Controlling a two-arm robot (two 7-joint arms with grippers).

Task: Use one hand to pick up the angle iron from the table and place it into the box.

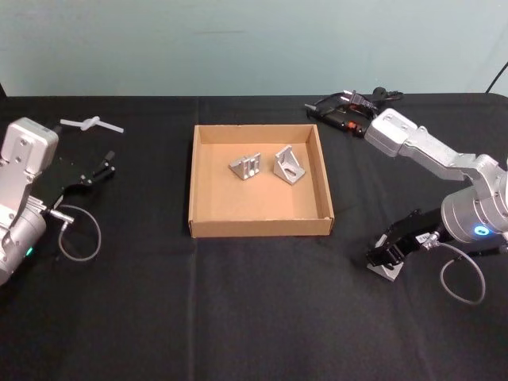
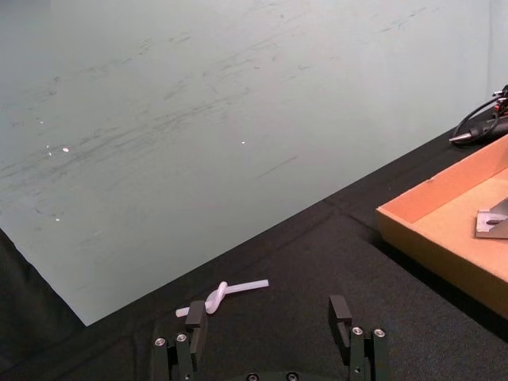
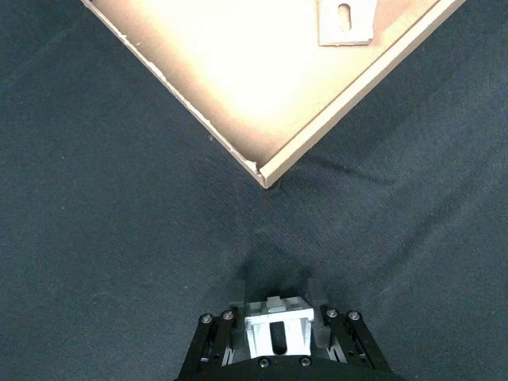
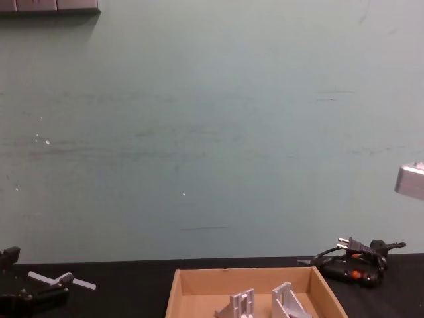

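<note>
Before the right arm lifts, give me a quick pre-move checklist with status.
1. Small silver metal angle iron sits between the right tool's fingers: ok.
2. Grip closed: ok.
3. Shallow tan cardboard box has free floor at the front: ok.
4. Two silver brackets already in the box, toward the back: ok.
5. Black tabletop between tool and box free: ok.
6. Left tool open, parked left: ok.

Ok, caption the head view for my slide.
Right gripper closed on a metal bracket on the table, two brackets already in the box; left gripper parked open.
</note>
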